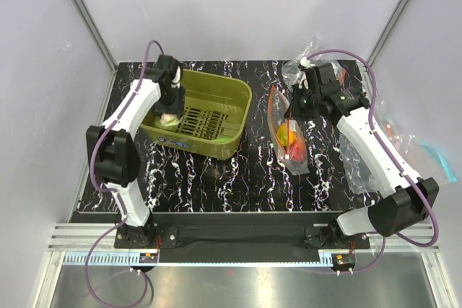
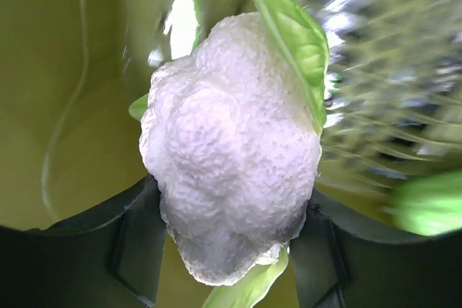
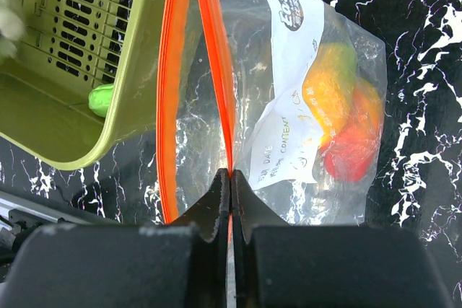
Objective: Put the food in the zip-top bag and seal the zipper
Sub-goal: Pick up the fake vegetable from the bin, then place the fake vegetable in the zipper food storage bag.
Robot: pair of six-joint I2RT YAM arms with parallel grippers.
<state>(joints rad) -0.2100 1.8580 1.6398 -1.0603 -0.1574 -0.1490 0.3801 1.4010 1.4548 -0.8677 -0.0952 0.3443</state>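
Left arm bent down into the olive slotted basket (image 1: 216,146), left gripper (image 2: 227,239) clamped on the knobbly white cauliflower (image 2: 227,156) seated between its fingers (image 2: 137,243). Right arm reaches forward, right gripper (image 3: 229,185) pinched tight on the thin red zipper (image 3: 216,77) of the crinkled clear zip-top bag (image 3: 249,41); a glossy orange piece (image 3: 328,88) and red tomato (image 3: 346,156) lie inside.

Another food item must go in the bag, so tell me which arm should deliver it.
Left. The left hand grips the cauliflower inside the basket, while the right hand is shut on the zip-top bag's zipper, holding the mouth open.
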